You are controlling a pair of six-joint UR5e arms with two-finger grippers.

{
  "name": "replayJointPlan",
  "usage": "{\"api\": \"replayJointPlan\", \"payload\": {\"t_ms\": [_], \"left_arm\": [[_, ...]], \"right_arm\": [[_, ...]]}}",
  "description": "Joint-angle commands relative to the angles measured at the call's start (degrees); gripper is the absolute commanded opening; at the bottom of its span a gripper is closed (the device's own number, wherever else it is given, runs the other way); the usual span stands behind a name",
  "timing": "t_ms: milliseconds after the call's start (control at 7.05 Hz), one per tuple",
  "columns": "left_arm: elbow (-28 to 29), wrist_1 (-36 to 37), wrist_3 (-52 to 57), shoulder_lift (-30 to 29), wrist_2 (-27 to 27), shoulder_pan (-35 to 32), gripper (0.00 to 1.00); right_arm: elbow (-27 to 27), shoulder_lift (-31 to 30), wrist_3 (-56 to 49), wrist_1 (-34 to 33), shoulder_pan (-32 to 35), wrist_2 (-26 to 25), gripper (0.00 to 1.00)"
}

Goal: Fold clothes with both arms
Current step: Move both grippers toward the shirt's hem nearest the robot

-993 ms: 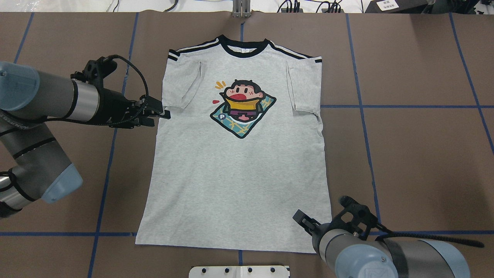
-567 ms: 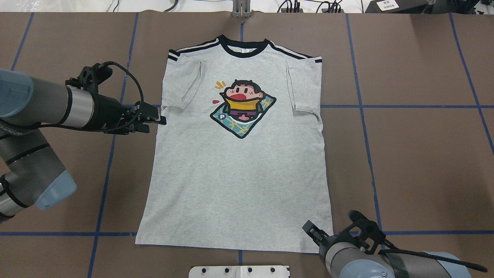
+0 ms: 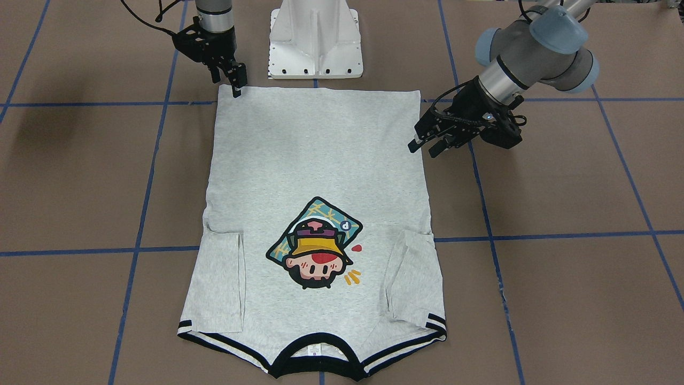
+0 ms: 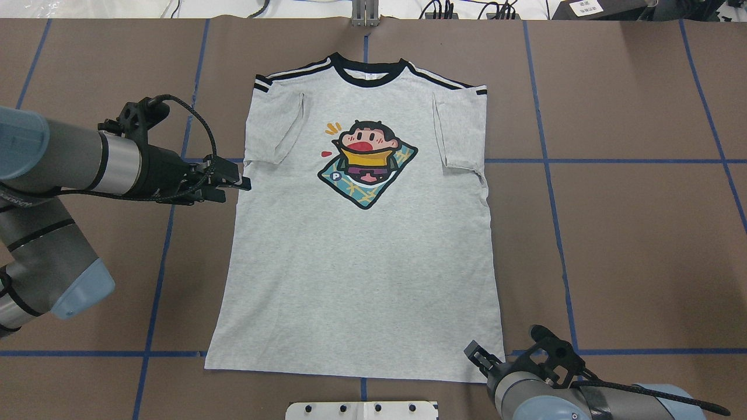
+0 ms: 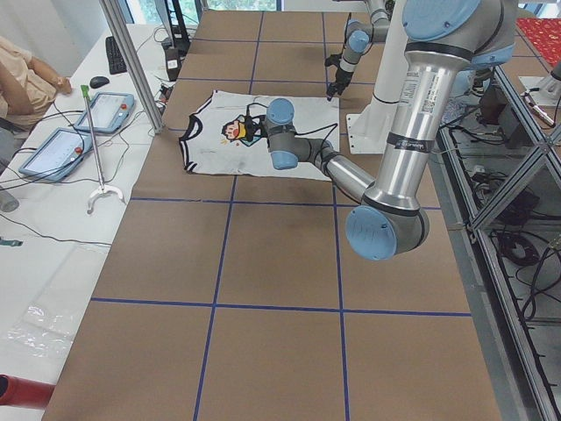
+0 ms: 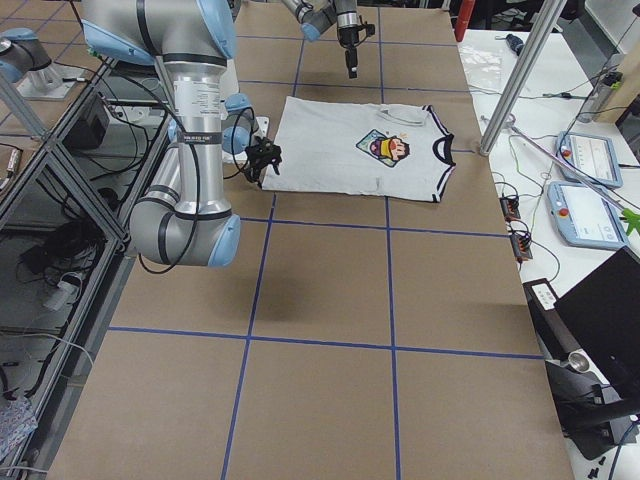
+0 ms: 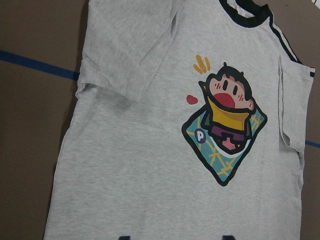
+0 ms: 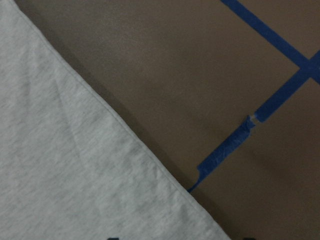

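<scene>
The light grey T-shirt (image 4: 362, 262) lies flat and face up on the brown table, both sleeves folded inward, its black neck band at the far side. My left gripper (image 4: 240, 182) is open and empty, well above the table at the shirt's left side edge just below the folded sleeve; it also shows in the front-facing view (image 3: 422, 147). Its wrist view looks across the shirt's print (image 7: 225, 125). My right gripper (image 4: 474, 353) is open and empty, over the shirt's near right hem corner (image 8: 60, 175), and shows in the front-facing view (image 3: 236, 85).
The white pedestal base (image 4: 362, 410) stands at the table's near edge, just behind the shirt's hem. Blue tape lines (image 4: 548, 161) cross the brown cover. A metal post (image 4: 366, 13) stands at the far edge. Tablets (image 5: 105, 110) lie on a side table.
My right gripper has drawn back toward the near edge, down to the shirt's hem corner. My left gripper has shifted slightly left and back along the shirt's side edge. The shirt has not moved.
</scene>
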Motion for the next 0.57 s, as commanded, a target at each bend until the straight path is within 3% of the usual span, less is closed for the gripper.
{"api": "replayJointPlan", "payload": {"t_ms": [0, 142, 425], "left_arm": [[-0.16, 0.0, 0.0, 0.01, 0.04, 0.01, 0.69], [-0.25, 0.0, 0.0, 0.01, 0.04, 0.01, 0.69], [-0.77, 0.0, -0.09, 0.7, -0.05, 0.01, 0.69]], "right_arm": [[-0.41, 0.03, 0.25, -0.04, -0.22, 0.52, 0.85], [-0.76, -0.06, 0.34, -0.04, -0.31, 0.52, 0.81], [-0.76, -0.15, 2.44, -0.04, -1.44, 0.79, 0.58]]}}
